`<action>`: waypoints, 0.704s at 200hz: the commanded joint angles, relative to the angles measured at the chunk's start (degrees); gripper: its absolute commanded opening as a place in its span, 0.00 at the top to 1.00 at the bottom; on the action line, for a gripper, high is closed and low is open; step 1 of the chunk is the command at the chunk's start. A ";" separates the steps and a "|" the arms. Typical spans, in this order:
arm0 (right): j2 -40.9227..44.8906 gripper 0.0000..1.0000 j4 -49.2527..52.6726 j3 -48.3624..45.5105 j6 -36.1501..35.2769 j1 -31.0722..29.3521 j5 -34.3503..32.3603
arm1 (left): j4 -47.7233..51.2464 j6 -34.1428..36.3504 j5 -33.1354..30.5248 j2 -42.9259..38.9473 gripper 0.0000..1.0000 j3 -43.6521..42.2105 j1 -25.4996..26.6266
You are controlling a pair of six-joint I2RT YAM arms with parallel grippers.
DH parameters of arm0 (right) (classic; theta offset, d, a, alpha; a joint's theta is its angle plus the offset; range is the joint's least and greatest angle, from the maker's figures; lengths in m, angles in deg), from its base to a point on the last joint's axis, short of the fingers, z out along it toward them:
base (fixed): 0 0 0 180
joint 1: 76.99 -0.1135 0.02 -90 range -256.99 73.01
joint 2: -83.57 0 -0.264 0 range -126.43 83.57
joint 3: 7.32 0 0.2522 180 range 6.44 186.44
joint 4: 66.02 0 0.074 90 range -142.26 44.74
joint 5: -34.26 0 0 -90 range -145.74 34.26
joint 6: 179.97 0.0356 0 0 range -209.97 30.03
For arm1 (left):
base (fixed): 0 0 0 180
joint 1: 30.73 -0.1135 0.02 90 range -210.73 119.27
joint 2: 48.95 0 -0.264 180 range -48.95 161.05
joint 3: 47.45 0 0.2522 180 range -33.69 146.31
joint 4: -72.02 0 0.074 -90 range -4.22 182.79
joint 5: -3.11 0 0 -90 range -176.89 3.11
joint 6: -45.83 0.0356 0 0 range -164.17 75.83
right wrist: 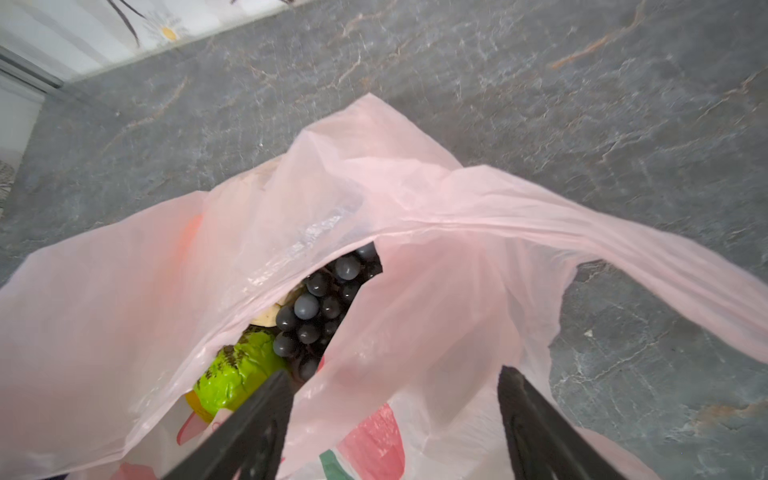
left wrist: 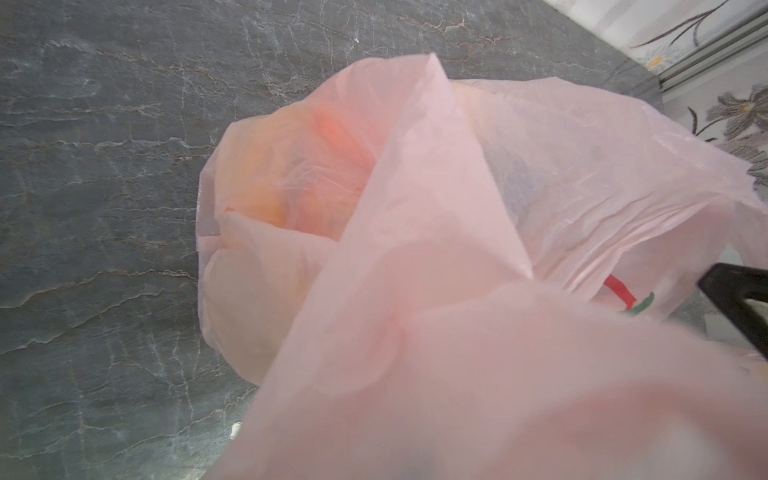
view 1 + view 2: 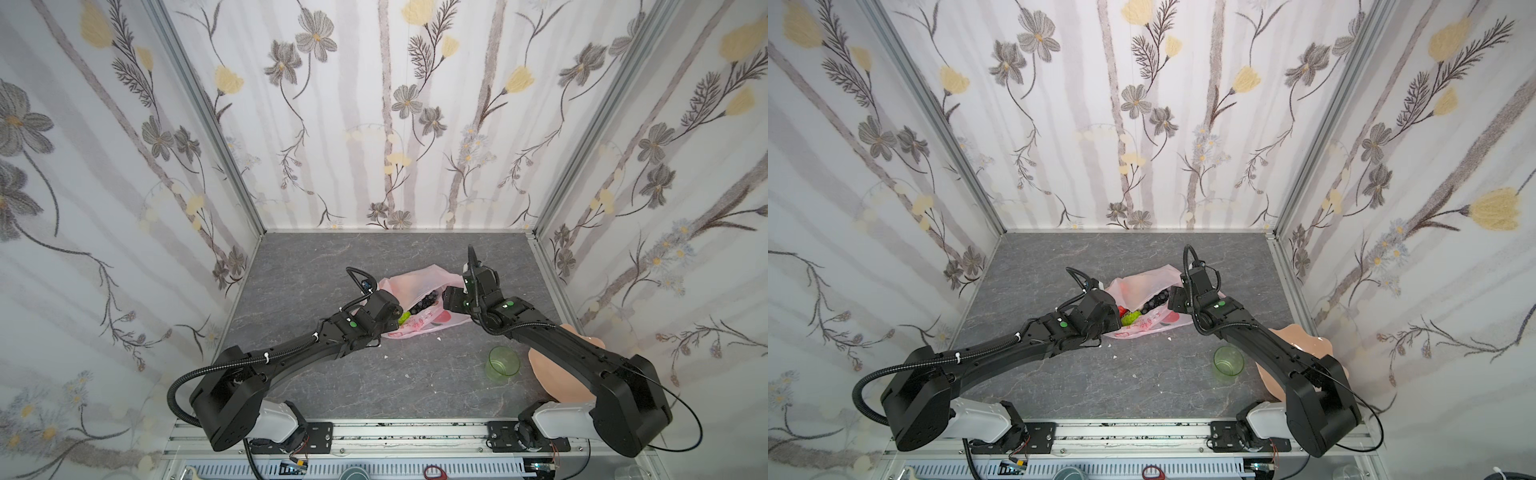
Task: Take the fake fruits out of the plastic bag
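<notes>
On the grey table (image 3: 353,382), the left gripper (image 3: 392,322) pinches the plastic bag (image 1: 415,199), which blankets its wrist view; the right gripper (image 1: 394,372) gapes empty, its view baring grapes (image 1: 307,307).

The pale pink plastic bag (image 2: 436,216) lies crumpled on the grey veined tabletop (image 2: 104,208), with one blurred fold close against the lens. Orange and yellowish fake fruits (image 2: 299,166) show dimly through the film. Red-and-green printing (image 2: 623,293) marks one side.

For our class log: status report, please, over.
Left gripper shut on plastic bag. Right gripper open at bag mouth. Grapes, green fruit inside. Film partly covers them.
</notes>
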 commanded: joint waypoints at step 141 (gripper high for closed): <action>-4.67 1.00 -6.09 0.17 -1.43 7.18 0.29 | -4.36 -0.52 13.83 -9.36 1.00 -9.22 -21.56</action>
